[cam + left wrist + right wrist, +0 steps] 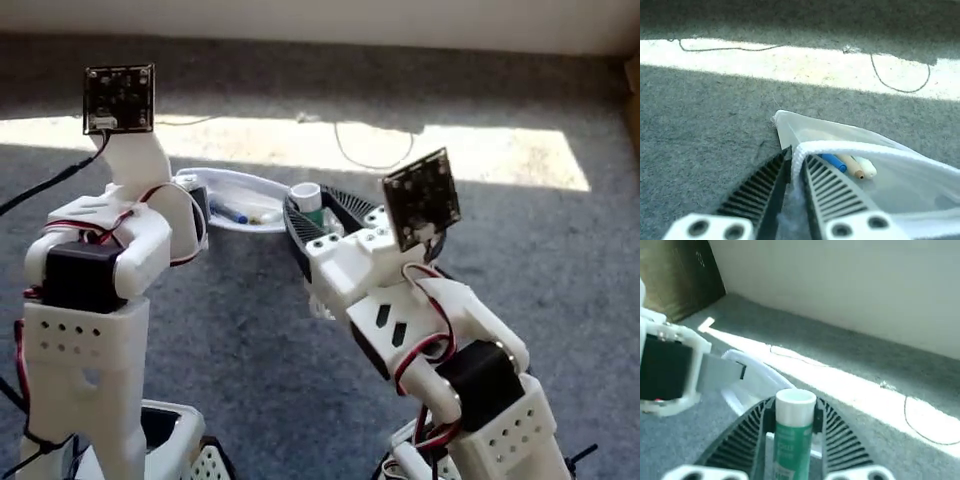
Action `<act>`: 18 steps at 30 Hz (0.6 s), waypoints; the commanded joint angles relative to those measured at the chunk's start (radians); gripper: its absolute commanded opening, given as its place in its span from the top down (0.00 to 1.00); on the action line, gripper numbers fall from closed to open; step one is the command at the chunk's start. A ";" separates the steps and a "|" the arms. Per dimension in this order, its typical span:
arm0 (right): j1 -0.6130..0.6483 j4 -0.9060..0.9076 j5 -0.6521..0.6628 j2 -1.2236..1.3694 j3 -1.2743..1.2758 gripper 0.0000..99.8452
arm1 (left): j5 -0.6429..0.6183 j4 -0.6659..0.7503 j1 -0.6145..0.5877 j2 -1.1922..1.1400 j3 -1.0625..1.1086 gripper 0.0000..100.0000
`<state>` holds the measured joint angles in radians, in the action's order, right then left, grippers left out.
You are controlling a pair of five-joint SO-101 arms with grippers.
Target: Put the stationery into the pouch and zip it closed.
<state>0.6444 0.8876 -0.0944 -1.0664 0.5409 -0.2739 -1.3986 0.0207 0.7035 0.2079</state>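
Right gripper [792, 412] is clamped on the glue stick [793, 445], cap up, just beside the pouch [240, 190] mouth. Left gripper [796, 154] pinches the pouch's white rim [865, 146], lifting it open (blue pen [834, 162] lies inside). I judge it best to tilt the stick, slide it under the raised rim and release once it is past. Carpet [230, 340] gives room beyond the pouch. The cable [900, 85] is well apart, but the wrists sit near each other.

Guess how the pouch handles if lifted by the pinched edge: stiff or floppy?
Probably floppy: the pouch is thin, translucent film, and its rim bows where the left gripper pinches it. Likely light, but the pens lying loose inside could slide and shift its sag.
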 commanded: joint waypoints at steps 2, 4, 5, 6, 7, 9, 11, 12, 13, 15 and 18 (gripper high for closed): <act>-0.010 -0.134 -0.094 -0.028 -0.004 1.00 | -0.014 -0.002 0.018 0.004 -0.064 0.99; -0.010 -0.183 -0.140 -0.028 -0.004 1.00 | -0.012 -0.012 0.018 0.004 -0.064 0.99; -0.010 -0.208 -0.163 -0.028 -0.004 1.00 | -0.012 -0.017 0.018 0.004 -0.064 0.99; -0.010 -0.232 -0.184 -0.028 -0.002 1.00 | -0.012 -0.018 0.018 0.004 -0.064 0.99; -0.010 -0.257 -0.203 -0.027 -0.002 1.00 | -0.012 -0.021 0.018 0.004 -0.064 0.99; -0.010 -0.321 -0.229 -0.027 0.018 1.00 | -0.012 -0.021 0.018 0.004 -0.064 0.99; -0.004 -0.435 -0.230 -0.027 0.079 1.00 | -0.012 -0.021 0.018 0.004 -0.064 0.99; 0.012 -0.499 -0.230 -0.027 0.122 1.00 | -0.011 -0.021 0.018 0.004 -0.064 0.99; 0.030 -0.568 -0.230 -0.028 0.171 1.00 | -0.011 -0.021 0.016 0.004 -0.064 0.99; 0.065 -0.719 -0.230 -0.028 0.278 1.00 | -0.009 -0.021 0.015 0.004 -0.064 0.99; 0.099 -0.955 -0.219 -0.028 0.426 1.00 | -0.008 -0.021 0.015 0.004 -0.064 0.99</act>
<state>0.7089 0.1803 -0.3168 -1.0740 0.8815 -0.2739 -1.4200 0.0192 0.7035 0.2079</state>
